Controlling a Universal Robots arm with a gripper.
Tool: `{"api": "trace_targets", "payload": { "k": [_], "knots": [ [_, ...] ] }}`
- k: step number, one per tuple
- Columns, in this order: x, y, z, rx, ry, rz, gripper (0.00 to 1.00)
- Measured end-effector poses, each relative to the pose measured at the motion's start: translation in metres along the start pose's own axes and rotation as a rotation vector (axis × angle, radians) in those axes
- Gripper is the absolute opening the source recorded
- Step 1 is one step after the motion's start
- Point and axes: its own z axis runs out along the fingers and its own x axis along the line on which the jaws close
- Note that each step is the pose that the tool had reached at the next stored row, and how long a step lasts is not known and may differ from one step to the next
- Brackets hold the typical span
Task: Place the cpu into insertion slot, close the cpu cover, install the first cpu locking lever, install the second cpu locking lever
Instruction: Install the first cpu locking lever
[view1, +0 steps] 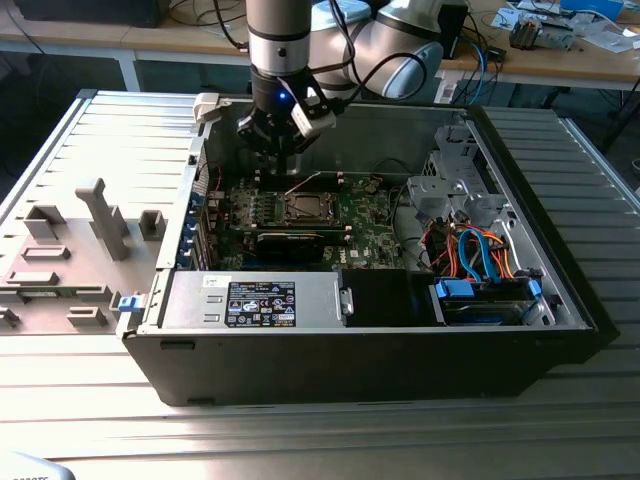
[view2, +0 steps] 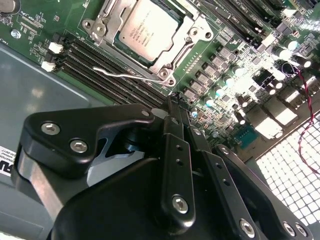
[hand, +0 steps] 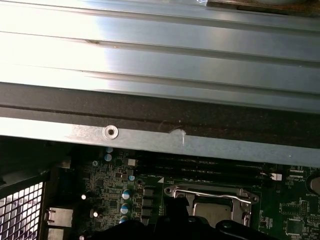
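The cpu (view2: 147, 27) lies flat in the insertion slot (view1: 305, 208) on the green board. The silvery cpu cover (view2: 172, 52) lies down around it as a frame. A thin wire locking lever (view2: 122, 74) slants up from one corner of the socket, and in the first wrist view a lever (hand: 210, 192) lies across the socket's edge. My gripper (view2: 172, 102) hangs a short way above the board beside the socket, its black fingers pressed together with nothing between them. In the exterior view the gripper (view1: 278, 150) is inside the case, just behind the socket.
The open case's metal wall (hand: 150, 140) stands close behind the gripper. Memory slots (view2: 100, 65) flank the socket. A long black card (view1: 295, 243), the power supply (view1: 255, 300) and a drive bay with blue and orange cables (view1: 480, 250) fill the case. Grey fixtures (view1: 100, 220) stand on the table.
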Motion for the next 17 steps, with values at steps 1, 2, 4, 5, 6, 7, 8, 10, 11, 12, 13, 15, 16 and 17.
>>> {"api": "trace_targets", "payload": {
  "k": [1,2,4,5,6,7,8,10,11,12,13,15,16,17],
  "knots": [
    [-0.0002,0.0000,0.0001,-0.0001,-0.0001,0.000,0.11],
    [-0.0006,-0.0001,0.0002,-0.0002,-0.0001,-0.001,0.11],
    [-0.0011,-0.0001,0.0004,-0.0001,0.0000,-0.001,0.11],
    [-0.0013,-0.0001,0.0005,-0.0001,0.0000,-0.001,0.11],
    [-0.0014,-0.0001,0.0005,-0.0001,0.0000,-0.002,0.11],
    [-0.0018,-0.0002,0.0007,-0.0001,0.0000,-0.002,0.11],
    [-0.0020,-0.0002,0.0007,-0.0001,0.0000,-0.002,0.11],
    [-0.0024,-0.0003,0.0009,-0.0001,0.0001,-0.003,0.11],
    [-0.0026,-0.0003,0.0010,-0.0001,0.0000,-0.003,0.11],
    [-0.0029,-0.0003,0.0011,-0.0001,0.0000,-0.003,0.11],
    [-0.0031,-0.0003,0.0012,-0.0001,0.0000,-0.003,0.11],
    [-0.0034,-0.0004,0.0013,-0.0001,0.0001,-0.004,0.11],
    [-0.0037,-0.0004,0.0014,-0.0001,0.0000,-0.004,0.11],
    [-0.0039,-0.0004,0.0015,-0.0001,0.0000,-0.004,0.11]
  ]
}}
